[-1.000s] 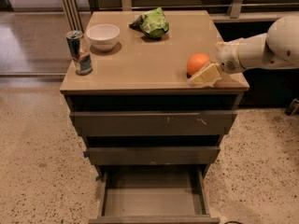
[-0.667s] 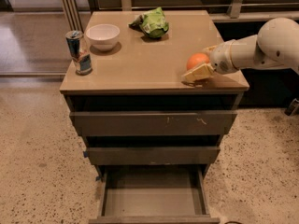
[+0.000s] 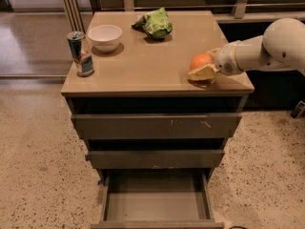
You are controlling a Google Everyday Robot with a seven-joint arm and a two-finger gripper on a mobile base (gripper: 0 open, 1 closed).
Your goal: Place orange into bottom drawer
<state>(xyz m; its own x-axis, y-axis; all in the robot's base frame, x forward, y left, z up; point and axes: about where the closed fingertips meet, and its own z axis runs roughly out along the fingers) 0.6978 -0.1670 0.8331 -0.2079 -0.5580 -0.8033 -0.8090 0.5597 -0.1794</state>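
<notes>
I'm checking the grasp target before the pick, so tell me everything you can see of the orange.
The orange is small, round and bright orange, with smooth matte skin, and whole as far as shows. It rests on the cabinet top near the front right corner. The gripper is at its right and front sides, hiding part of it and apparently touching it.

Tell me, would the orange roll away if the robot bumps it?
Probably, yes: the orange is round and smooth, so it may roll across the flat cabinet top. The pincer is right at it near the right edge, so it could fall off. It looks firm, unlikely to squash.
</notes>
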